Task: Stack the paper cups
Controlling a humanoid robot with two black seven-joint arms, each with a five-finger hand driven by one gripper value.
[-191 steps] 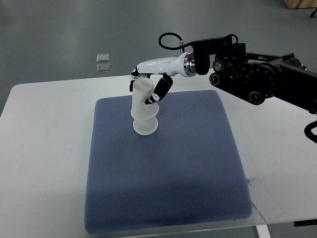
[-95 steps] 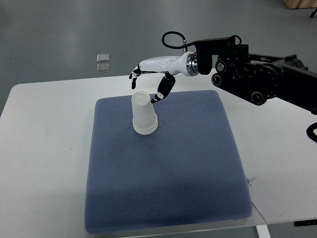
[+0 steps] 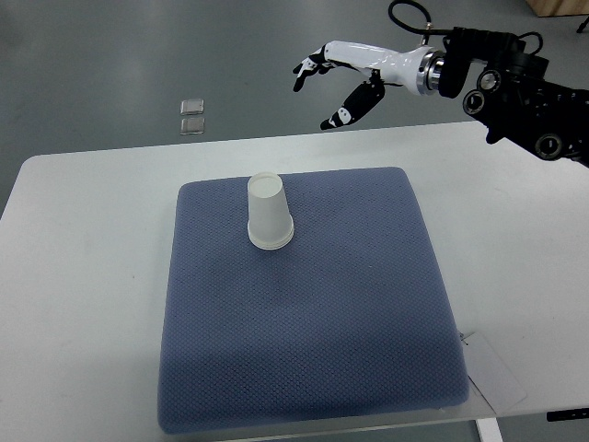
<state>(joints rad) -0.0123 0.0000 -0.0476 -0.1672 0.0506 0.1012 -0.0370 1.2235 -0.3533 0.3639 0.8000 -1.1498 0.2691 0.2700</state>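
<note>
Since a moment ago my right hand (image 3: 336,78) has pulled up and away from the stacked paper cups (image 3: 269,215), fingers spread and empty. They stand upside down on the blue mat (image 3: 304,322), which covers part of the white surface (image 3: 83,295).

White paper cups (image 3: 270,214) — stacked, inverted — on blue mat (image 3: 304,368).

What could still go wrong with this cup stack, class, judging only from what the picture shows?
1. The paper cup stack stands upside down on the soft blue mat, unsupported; a knock to the white table might tip it.
2. The right hand hangs open above the table's far edge, up and to the right of the stack; a low return sweep could clip the cups.
</note>
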